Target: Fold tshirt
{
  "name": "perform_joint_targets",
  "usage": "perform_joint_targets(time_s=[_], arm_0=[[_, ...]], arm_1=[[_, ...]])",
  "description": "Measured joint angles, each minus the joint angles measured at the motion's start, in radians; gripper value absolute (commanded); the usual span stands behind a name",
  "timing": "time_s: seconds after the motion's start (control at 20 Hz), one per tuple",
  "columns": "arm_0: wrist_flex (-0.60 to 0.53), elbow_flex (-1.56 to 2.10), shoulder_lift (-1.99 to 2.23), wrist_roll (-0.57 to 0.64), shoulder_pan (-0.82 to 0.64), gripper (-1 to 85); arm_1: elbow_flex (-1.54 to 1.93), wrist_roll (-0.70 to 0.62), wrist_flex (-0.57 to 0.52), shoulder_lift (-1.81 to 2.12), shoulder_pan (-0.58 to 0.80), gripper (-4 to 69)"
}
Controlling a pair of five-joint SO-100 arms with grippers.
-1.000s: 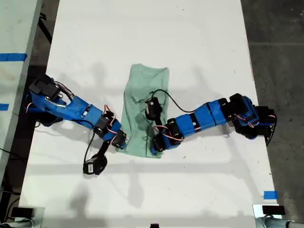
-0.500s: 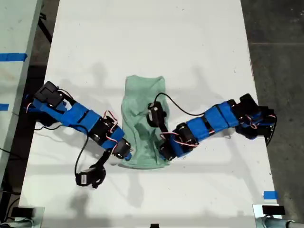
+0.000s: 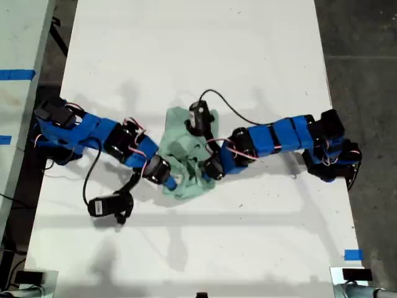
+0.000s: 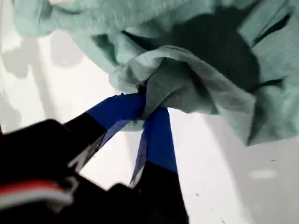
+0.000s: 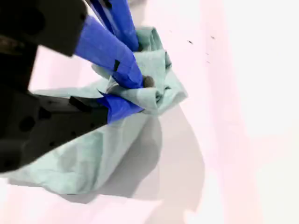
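Tshirt [image 3: 186, 155] bunched mid-table [image 3: 198, 56], lower hem lifted. My first gripper [image 4: 148, 111] clamped on one hem corner, my second gripper [image 5: 128, 93] pinching another; both raised, likely to carry hem toward collar for fold.

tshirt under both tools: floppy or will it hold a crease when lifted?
Likely floppy: the tshirt bunches and drapes around my first tool and my second tool. Probably light, since small pinches raise it off the table. Creases look soft, so folds may slump.
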Motion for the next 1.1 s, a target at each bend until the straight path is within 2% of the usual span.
perform_joint_targets(time_s=[0.1,0.25,0.45,0.5,0.55,0.6,0.7,0.9,1.0,1.1], arm_0=[[0.052,0.02,0.078,0.08,-0.141,0.1],[0.069,0.035,0.087,0.179,-0.322,0.1],[0.067,0.035,0.083,0.225,-0.371,1.2],[0.067,0.035,0.081,0.233,-0.377,12.2],[0.069,0.035,0.081,0.252,-0.396,29.3],[0.081,0.035,0.086,0.284,-0.436,30.8],[0.135,0.06,0.152,0.339,-0.581,31.6],[0.146,0.179,0.503,0.402,-1.02,30.9],[0.115,0.299,0.706,0.405,-1.066,29.8],[0.018,0.518,0.904,0.379,-1.042,27.2]], arm_1=[[0.02,-0.089,0.012,0.048,0.124,0.1],[0.052,-0.161,0.014,0.067,0.273,0.1],[0.064,-0.184,0.014,0.067,0.308,1.1],[0.064,-0.192,0.014,0.069,0.314,10.1],[0.064,-0.202,0.014,0.069,0.331,31.7],[0.064,-0.216,0.023,0.072,0.367,41.2],[0.064,-0.265,0.066,0.121,0.489,35.5],[0.183,-0.35,0.127,0.428,0.839,30.3],[0.328,-0.367,0.152,0.638,0.942,27.2],[0.525,-0.367,0.155,0.861,0.968,24.9]])
